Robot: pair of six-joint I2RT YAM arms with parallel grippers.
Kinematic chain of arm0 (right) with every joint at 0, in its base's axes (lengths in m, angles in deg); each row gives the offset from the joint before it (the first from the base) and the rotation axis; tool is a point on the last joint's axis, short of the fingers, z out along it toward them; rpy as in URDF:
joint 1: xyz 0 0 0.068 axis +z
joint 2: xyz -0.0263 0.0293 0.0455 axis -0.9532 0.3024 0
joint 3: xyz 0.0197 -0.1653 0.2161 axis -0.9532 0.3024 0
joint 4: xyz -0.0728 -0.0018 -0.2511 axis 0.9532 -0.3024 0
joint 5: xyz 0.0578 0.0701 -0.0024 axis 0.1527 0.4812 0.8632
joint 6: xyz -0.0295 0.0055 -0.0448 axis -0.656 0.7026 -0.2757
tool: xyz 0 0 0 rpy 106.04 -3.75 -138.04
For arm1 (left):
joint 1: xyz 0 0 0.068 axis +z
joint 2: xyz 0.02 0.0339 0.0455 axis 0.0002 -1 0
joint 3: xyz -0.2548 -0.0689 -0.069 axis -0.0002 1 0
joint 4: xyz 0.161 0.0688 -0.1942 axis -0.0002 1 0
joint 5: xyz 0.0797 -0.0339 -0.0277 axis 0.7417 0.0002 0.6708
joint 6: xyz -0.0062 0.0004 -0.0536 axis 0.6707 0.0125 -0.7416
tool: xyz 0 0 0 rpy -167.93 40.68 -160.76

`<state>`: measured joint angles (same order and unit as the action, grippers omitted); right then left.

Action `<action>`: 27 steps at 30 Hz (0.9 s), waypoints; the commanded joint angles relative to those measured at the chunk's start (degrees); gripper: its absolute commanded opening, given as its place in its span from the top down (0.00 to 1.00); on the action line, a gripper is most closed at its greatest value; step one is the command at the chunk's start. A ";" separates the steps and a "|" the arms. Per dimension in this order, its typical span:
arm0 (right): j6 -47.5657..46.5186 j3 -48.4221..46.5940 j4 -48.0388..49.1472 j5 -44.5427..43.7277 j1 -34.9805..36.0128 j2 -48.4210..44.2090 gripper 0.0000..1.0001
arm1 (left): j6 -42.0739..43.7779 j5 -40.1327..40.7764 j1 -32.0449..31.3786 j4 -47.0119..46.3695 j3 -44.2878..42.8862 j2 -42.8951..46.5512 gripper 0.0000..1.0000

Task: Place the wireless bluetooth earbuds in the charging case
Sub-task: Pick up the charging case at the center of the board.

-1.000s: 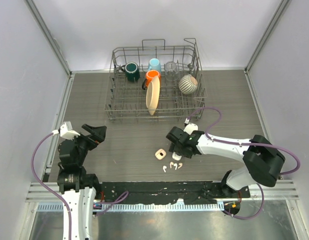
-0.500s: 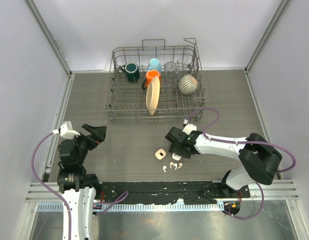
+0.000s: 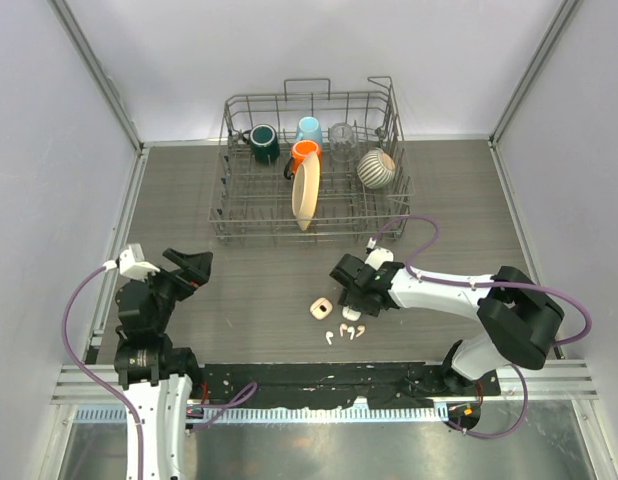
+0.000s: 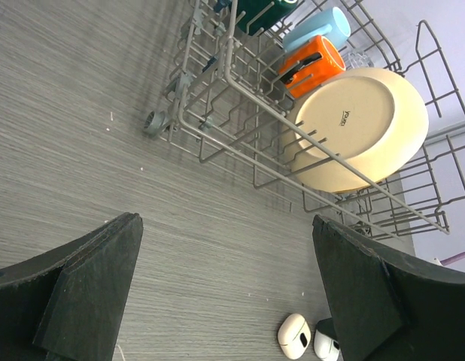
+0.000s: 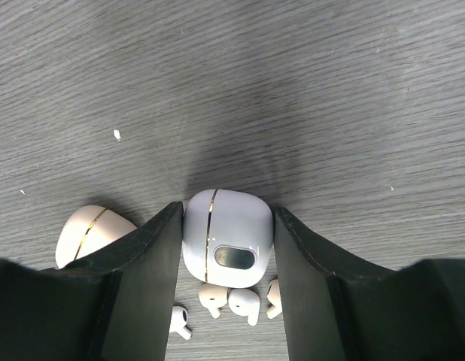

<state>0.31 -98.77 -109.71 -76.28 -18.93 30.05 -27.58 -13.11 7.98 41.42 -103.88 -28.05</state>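
My right gripper [image 5: 227, 218] clamps the white case [image 5: 227, 237].
I should lift straight, sparing the earbuds [image 5: 244, 301] at six o'clock; left gripper [image 4: 225, 226] hangs open.

You've got four earbuds [image 5: 181, 323] [image 5: 212, 298] [image 5: 245, 302] [image 5: 272, 297], two charging cases [image 5: 227, 241] [image 5: 86, 233] (one white, one cream), three mugs [image 3: 264, 143] [image 3: 309, 130] [image 3: 305, 152], and one each of plate [image 3: 305, 195], striped bowl [image 3: 375, 168], glass [image 3: 342, 140] and rack [image 3: 239, 215].

My top camera looks steeply down from above and behind both arm bases, covering the whole table [image 3: 239, 280]. My left wrist view sits low, facing across toward the dish rack [image 4: 240, 98], which the top view shares. My right wrist view looks straight down, very close on the white case [image 5: 226, 237] and the earbuds [image 5: 244, 301], which also show from above.
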 commanded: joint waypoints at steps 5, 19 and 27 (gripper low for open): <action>0.79 1.14 2.91 -2.86 0.23 -4.64 0.95 | -1.46 2.02 0.27 -0.15 -1.48 3.50 0.00; 8.52 3.86 16.35 -3.39 0.23 -23.27 0.99 | -1.64 -11.13 0.27 -4.71 -2.36 8.77 0.05; 14.84 3.25 24.63 -4.61 0.14 -28.39 0.99 | -4.36 -19.58 0.27 -9.98 -7.46 9.56 0.01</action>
<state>9.95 -94.45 -92.40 -77.48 -18.93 3.71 -29.76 -25.86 7.98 38.58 -108.05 -19.57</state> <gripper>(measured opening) 0.534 0.993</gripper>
